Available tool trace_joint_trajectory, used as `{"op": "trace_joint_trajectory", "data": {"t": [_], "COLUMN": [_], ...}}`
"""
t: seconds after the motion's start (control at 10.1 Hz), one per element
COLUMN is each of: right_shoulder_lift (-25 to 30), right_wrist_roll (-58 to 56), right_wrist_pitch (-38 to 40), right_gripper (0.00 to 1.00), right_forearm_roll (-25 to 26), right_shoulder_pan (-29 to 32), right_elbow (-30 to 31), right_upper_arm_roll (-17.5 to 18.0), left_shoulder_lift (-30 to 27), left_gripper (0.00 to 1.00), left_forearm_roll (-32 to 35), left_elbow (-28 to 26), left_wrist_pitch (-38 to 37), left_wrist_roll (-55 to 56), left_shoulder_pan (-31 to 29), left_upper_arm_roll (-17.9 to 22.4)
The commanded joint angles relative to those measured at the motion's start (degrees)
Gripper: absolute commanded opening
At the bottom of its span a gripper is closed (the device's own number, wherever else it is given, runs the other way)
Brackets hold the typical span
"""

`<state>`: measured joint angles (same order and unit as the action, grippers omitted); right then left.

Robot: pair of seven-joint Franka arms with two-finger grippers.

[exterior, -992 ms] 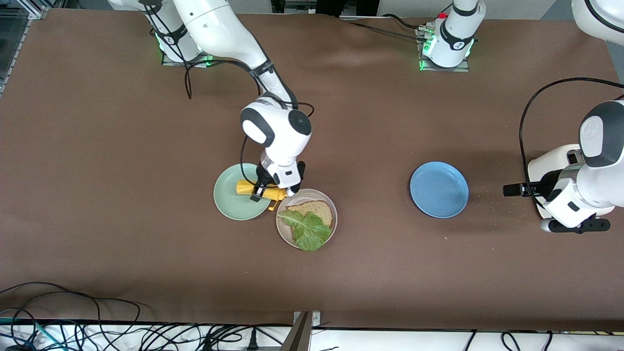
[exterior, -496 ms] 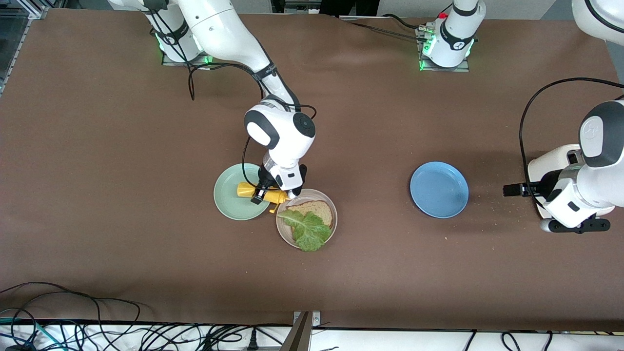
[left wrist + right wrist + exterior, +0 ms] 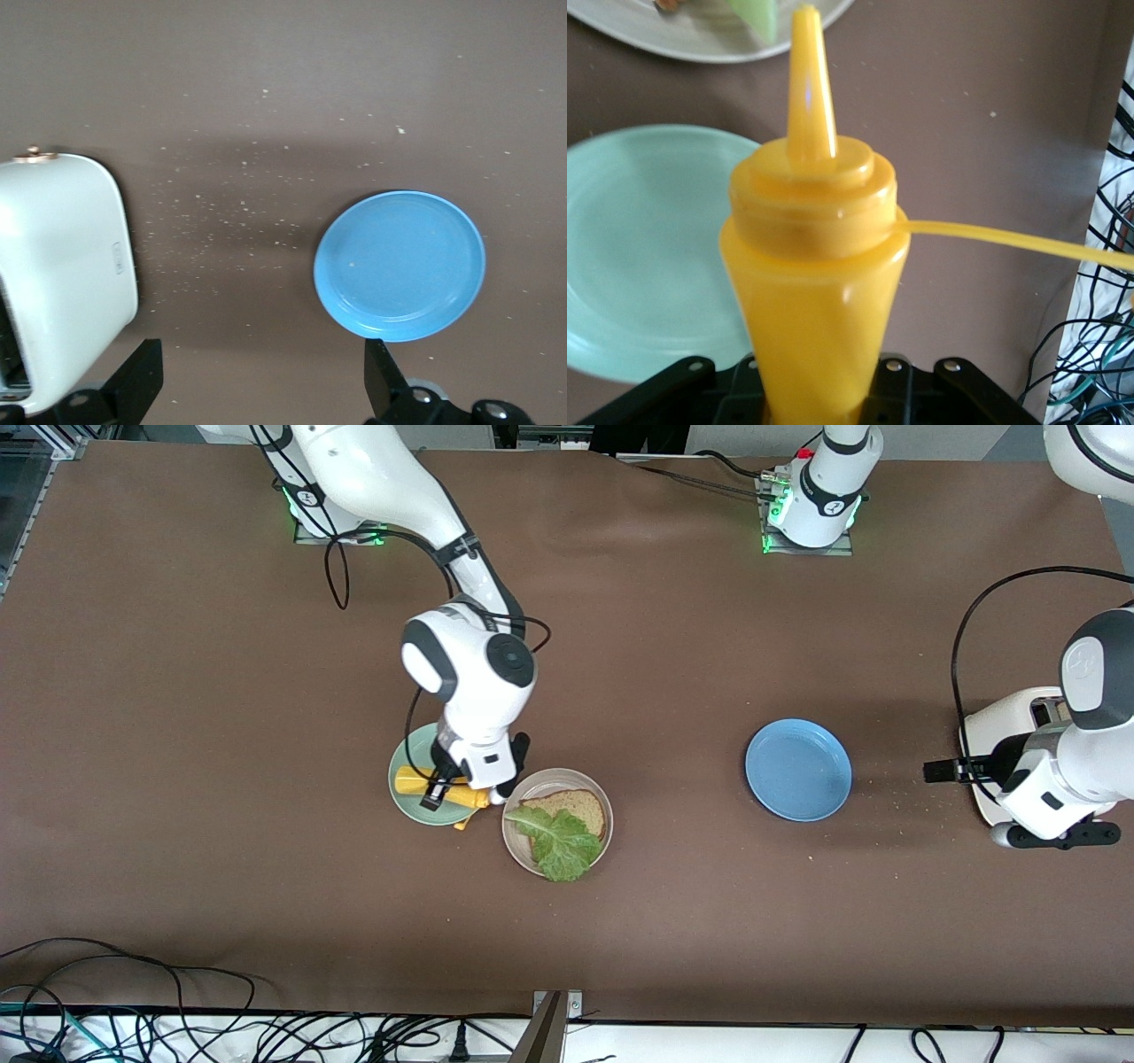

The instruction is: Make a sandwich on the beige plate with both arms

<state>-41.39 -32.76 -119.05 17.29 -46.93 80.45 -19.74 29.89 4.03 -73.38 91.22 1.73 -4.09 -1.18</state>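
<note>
The right end effector [image 3: 456,786] is gripping a yellow squeeze bottle [image 3: 440,786] on its side over the mint-green plate [image 3: 415,797]. Just beside it, the beige plate [image 3: 596,849] is holding one bread slice [image 3: 580,807] and a lettuce leaf [image 3: 560,846]. The left end effector [image 3: 261,376] is waiting with fingers spread wide over the brown desk [image 3: 177,735], between the blue plate [image 3: 798,770] and a white toaster [image 3: 58,266]. Cables [image 3: 177,1032] are trailing along the desk's near edge.

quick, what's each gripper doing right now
Left gripper: open, empty, over the table between the toaster and the blue plate.
Right gripper: shut on the yellow squeeze bottle, over the mint-green plate.
</note>
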Motion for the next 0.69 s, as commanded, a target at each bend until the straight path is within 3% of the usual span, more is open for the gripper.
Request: {"op": "trace_joint_trajectory", "data": {"t": [0.0,0.2,0.4,0.6], "right_shoulder_lift": [6.56,9.30,9.84,9.84], "right_wrist_roll": [-14.37,-26.77,-44.14,-58.75], "right_wrist_pitch": [1.89,5.39,11.70,16.55], "right_gripper": [0.00,0.00,0.00,0.00], "right_forearm_roll": [-12.65,-26.98,-40.52,-50.73], "right_shoulder_pan": [6.90,15.42,23.77,31.34], "right_elbow": [0.58,0.58,1.02,3.81], "right_upper_arm_roll": [-1.26,-1.35,-1.35,-1.35], "left_shoulder_lift": [-0.45,-0.45,-0.54,-0.45], "left_gripper": [1.00,1.00,1.00,1.00], "left_forearm_roll": [5.01,5.20,6.77,7.40], "left_elbow": [0.08,-0.01,-0.97,-1.15], "left_wrist_pitch": [-0.34,-0.34,-0.34,-0.34], "left_wrist_roll": [0.03,-0.85,-11.86,-18.41], "left_shoulder_pan": [-1.44,-4.68,-8.89,-12.76], "left_upper_arm_roll": [-0.23,-0.23,-0.31,-0.31]}}
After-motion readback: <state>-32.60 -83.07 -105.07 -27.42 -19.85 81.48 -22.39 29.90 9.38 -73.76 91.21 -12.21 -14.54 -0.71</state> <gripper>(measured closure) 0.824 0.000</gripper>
